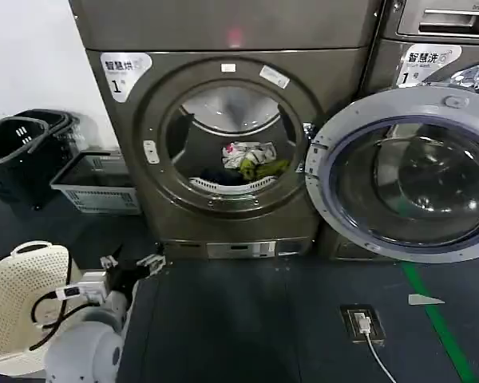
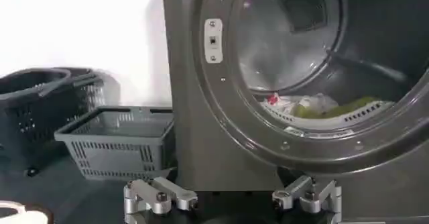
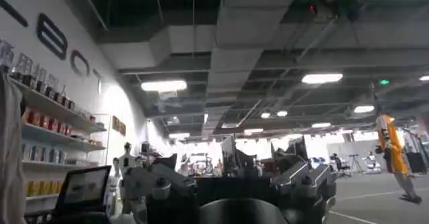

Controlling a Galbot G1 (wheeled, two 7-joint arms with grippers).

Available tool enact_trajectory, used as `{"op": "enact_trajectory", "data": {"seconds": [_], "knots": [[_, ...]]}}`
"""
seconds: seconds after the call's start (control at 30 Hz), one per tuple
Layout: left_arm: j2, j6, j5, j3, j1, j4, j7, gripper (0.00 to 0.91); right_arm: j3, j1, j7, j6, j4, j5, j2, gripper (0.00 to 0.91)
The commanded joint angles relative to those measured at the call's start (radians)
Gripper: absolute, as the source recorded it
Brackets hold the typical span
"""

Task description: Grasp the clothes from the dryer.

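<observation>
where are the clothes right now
In the head view, the clothes lie heaped at the bottom of the dryer drum, just behind the porthole's lower rim, with the open door swung out to the right.

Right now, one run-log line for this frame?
phase: approach | left gripper: open, low before dryer | clothes: in drum | door: open | right gripper: open, away

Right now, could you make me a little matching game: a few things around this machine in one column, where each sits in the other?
Things:
1. the clothes
2. the dryer's door
3. grey basket
4. left end effector

Places:
A. swung open on the dryer's right
B. low, open, before the dryer
C. inside the drum
D. on the floor left of the dryer

Pairs: 1-C, 2-A, 3-D, 4-B
</observation>
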Motion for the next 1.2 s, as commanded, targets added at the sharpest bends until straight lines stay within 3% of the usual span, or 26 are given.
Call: {"op": "enact_trajectory", "data": {"seconds": [0.03,0.63,1.2], "knots": [[0.001,0.049,-0.002,0.001,0.0,-0.002,-0.001,0.907,-0.002,0.0,0.004,0.01,-0.001,0.001,0.002,0.907],[0.001,0.049,0.058,0.021,0.01,-0.008,0.007,0.907,-0.009,0.007,0.012,0.008,0.006,0.01,0.012,0.907],[-0.001,0.049,0.072,0.048,-0.02,0.01,-0.015,0.907,-0.009,0.008,0.042,0.071,-0.012,0.012,0.02,0.907]]}}
